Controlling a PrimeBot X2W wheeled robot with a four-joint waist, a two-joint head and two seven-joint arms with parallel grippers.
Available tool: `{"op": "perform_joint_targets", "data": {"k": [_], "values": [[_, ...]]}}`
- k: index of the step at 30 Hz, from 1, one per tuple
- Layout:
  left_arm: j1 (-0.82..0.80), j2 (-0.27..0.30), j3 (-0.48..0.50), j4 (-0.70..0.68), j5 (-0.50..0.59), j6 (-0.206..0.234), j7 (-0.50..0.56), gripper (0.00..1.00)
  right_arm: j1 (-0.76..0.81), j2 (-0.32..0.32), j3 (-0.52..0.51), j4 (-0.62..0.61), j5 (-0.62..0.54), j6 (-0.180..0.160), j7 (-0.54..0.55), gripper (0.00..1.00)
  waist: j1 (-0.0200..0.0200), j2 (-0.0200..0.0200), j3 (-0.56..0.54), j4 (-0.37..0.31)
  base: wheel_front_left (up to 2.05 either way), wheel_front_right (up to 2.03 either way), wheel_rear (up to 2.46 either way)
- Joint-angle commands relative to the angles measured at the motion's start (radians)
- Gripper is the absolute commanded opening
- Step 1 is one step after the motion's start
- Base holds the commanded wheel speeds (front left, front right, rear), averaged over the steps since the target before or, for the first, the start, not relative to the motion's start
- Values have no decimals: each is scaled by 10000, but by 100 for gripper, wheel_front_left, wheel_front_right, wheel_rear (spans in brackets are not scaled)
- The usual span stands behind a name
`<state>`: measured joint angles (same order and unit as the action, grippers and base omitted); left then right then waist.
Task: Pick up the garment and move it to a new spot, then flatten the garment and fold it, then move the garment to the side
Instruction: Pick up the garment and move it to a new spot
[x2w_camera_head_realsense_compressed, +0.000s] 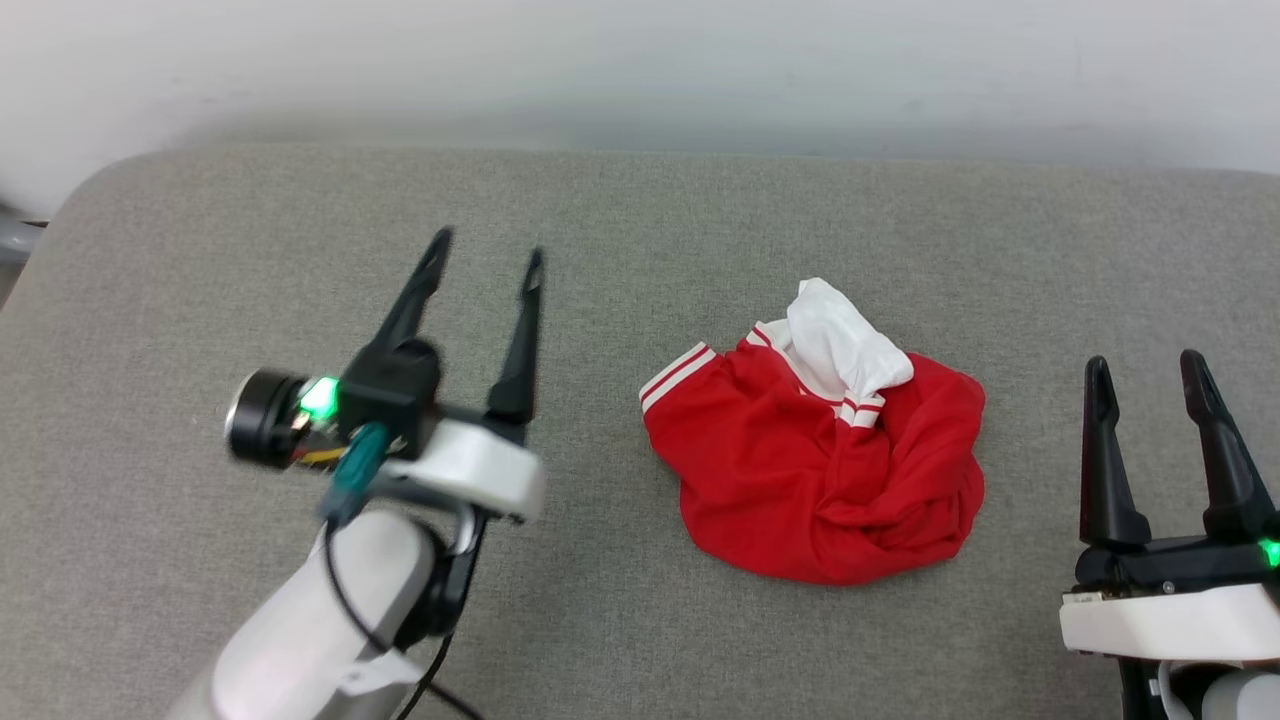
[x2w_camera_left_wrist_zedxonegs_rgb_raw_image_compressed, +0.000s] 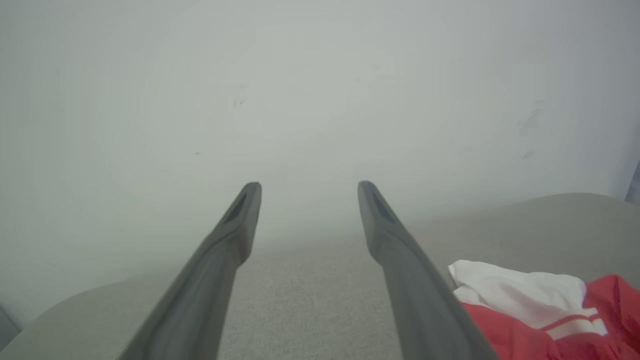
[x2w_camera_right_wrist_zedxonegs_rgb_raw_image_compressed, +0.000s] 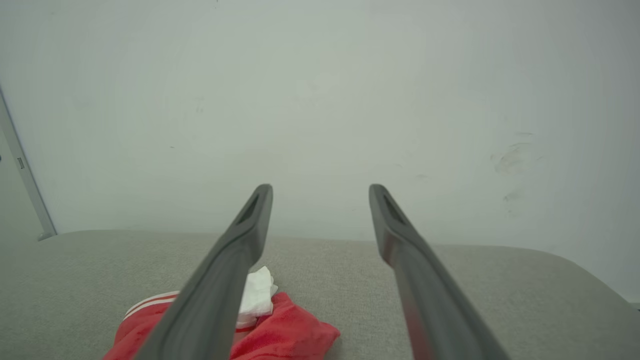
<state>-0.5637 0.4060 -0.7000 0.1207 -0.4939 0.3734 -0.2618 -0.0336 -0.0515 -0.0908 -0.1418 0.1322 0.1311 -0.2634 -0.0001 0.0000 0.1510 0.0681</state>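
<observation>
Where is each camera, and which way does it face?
Head view: on the head, looking down at the red T-shirt with white sleeves on the grey fabric surface; left gripper, right gripper show.
Left wrist view: along the left gripper toward the pale wall.
Right wrist view: along the right gripper, same wall.
Shared: the T-shirt.

We can read no words, numbers or brand marks anywhere. One small white tag is too blurred for any print.
</observation>
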Motion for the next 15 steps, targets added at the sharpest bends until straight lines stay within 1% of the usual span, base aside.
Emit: {"op": "perform_joint_targets", "data": {"k": [1,2,5,7,10,15], "values": [[536,43,437,-224,176,133,-41,100,172,25,-35,45,-34,-7,-21,100,1,0,-62,8,0,0,0],[873,42,840,-382,320,235,-42,100,182,25,-40,59,-40,-7,-21,100,1,0,-87,10,0,0,0],[1935,-85,1863,-729,786,360,-36,100,263,25,-94,147,-62,-7,-21,100,1,0,-196,25,0,0,0],[2585,-238,2482,-862,1069,311,-35,100,331,24,-128,230,-77,-7,-19,100,1,0,-272,25,0,0,0],[3463,-553,3286,-1063,1463,104,-36,100,430,25,-166,377,-77,-7,-20,100,1,0,-414,14,0,0,0],[4622,-1094,4218,-1118,2141,-448,-36,100,619,24,-166,690,-11,-7,-20,100,1,0,-630,-40,0,0,0]]}}
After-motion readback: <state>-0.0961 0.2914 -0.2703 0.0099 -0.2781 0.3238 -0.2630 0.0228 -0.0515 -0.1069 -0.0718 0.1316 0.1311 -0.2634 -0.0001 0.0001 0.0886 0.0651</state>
